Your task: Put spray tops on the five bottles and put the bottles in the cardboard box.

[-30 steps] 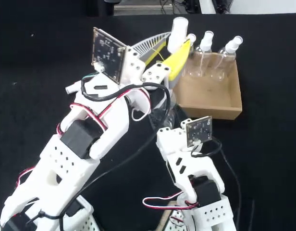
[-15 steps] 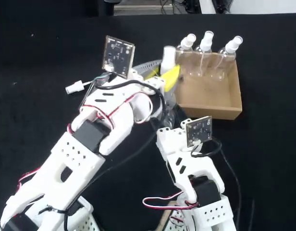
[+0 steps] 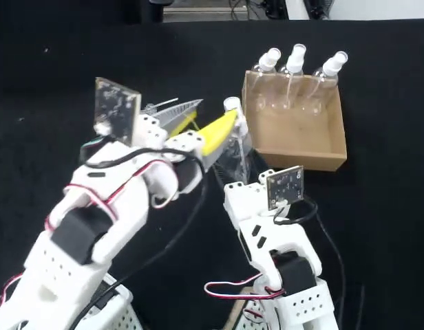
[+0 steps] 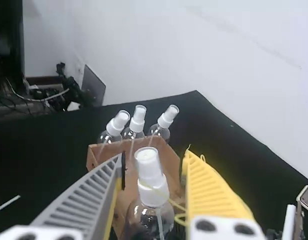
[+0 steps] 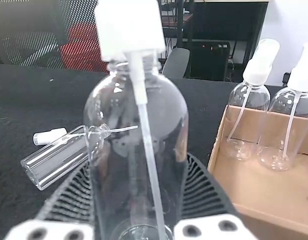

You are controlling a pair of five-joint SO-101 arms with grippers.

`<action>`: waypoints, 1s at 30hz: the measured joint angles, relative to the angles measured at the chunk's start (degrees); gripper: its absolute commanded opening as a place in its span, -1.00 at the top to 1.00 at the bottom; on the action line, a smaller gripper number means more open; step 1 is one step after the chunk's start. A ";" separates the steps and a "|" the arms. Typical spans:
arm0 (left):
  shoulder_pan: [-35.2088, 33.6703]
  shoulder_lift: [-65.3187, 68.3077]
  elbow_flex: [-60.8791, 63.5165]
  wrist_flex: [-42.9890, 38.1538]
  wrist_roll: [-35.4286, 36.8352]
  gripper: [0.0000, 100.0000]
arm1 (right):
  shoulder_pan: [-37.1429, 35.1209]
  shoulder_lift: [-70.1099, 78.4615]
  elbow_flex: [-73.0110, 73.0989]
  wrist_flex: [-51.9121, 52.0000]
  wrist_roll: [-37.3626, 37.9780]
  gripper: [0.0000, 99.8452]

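My right claw is clamped on the lower body of a clear bottle and holds it upright. Its ribbed grey fingers curve up on either side of the see-through wall. A white spray top sits on the neck, and through the wall I see its thin tube running straight down inside. From above, this bottle stands just beside the near left corner of the cardboard box, outside it.

My left claw hangs at the same bottle with its jaws apart. The grey finger is on one side of the spray top and the yellow finger is on the other. A gap shows on each side, so I touch nothing there.

The cardboard box sits on the black table, open at the top. In it stand three bottles, upright in a row against the far wall. Each is clear, with a white spray top and a tube inside. The brown floor of the box shows in front of them.

Beyond the bottle I hold, a toppled bottle lies on its side on the table, well apart from the box. A small white piece lies just beside it; I cannot tell what it is.
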 measured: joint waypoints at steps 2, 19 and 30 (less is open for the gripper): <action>-1.32 -2.11 0.00 1.14 -0.44 0.62 | 0.00 0.00 0.00 0.00 0.00 0.98; -37.27 -13.63 35.69 -7.38 -0.62 0.62 | 21.89 0.00 -10.29 8.62 1.05 0.98; -33.76 -13.63 56.88 -23.21 -0.62 0.62 | 42.99 3.16 -15.65 -2.11 13.36 0.98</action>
